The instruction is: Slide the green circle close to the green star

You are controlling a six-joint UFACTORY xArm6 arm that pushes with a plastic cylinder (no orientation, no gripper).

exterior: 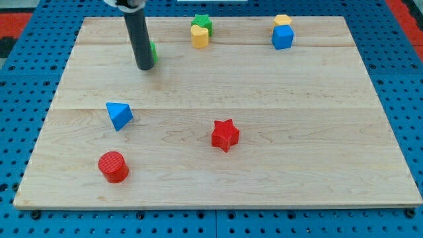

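The green circle (153,51) is near the view's top left, mostly hidden behind my dark rod; only a green sliver shows on the rod's right side. My tip (145,67) rests on the board touching the circle's left side. The green star (202,22) sits at the view's top centre, to the right of the circle, with a yellow block (199,36) touching its lower edge.
A blue cube (282,37) with a yellow block (283,20) behind it stands at the top right. A blue triangle (119,115) lies at left centre, a red star (225,135) at centre, a red cylinder (114,166) at lower left. The wooden board (297,132) sits on blue pegboard.
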